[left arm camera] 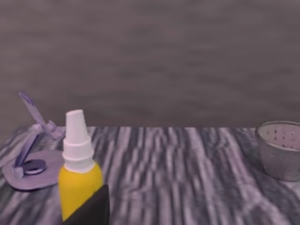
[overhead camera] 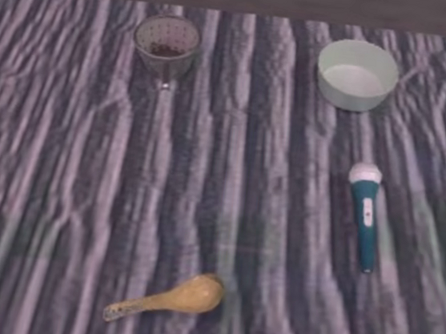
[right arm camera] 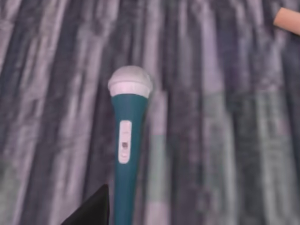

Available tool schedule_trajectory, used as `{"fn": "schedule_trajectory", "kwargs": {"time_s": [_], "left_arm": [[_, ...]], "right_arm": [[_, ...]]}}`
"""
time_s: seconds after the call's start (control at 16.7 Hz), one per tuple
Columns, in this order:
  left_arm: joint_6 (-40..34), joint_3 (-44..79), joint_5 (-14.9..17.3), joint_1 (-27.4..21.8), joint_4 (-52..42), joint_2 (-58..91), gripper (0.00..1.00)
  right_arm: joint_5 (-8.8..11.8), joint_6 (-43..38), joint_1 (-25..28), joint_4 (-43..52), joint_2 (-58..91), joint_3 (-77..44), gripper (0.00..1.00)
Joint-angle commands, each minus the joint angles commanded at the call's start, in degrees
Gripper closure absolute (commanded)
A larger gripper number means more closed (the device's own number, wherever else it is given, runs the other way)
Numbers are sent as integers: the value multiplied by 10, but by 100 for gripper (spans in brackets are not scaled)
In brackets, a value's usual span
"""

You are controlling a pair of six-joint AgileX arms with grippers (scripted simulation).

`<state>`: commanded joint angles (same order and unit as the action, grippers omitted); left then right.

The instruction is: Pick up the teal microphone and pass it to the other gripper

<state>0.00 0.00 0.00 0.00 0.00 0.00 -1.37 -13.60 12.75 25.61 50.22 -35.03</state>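
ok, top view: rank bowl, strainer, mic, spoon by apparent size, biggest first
1. White bowl, widest footprint.
2. Strainer, a slightly smaller round.
3. Spoon and mic: similar length, both slim; too close to rank, though the spoon's head looks a bit broader.

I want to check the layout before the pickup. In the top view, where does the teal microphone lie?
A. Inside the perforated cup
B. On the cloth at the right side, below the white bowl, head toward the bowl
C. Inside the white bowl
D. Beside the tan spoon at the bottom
B: the teal microphone lies flat on the striped cloth at the right, below the white bowl, with its whitish head nearest the bowl.
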Motion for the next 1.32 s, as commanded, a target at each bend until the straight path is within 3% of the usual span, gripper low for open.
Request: {"fn": "schedule_trajectory", "kwargs": {"time_s": [0.36,0.6,0.84,1.32], "left_arm": [[0,0,0,0,0,0,0],[0,0,0,0,0,0,0],[0,0,0,0,0,0,0],[0,0,0,0,0,0,0]], "right_arm": [[-8,-82,78,160,339,-208,0],[-11,-122,116,231,489,-316,0],[-13,-141,134,262,552,-371,0],[-13,-140,132,239,568,-362,0]]}}
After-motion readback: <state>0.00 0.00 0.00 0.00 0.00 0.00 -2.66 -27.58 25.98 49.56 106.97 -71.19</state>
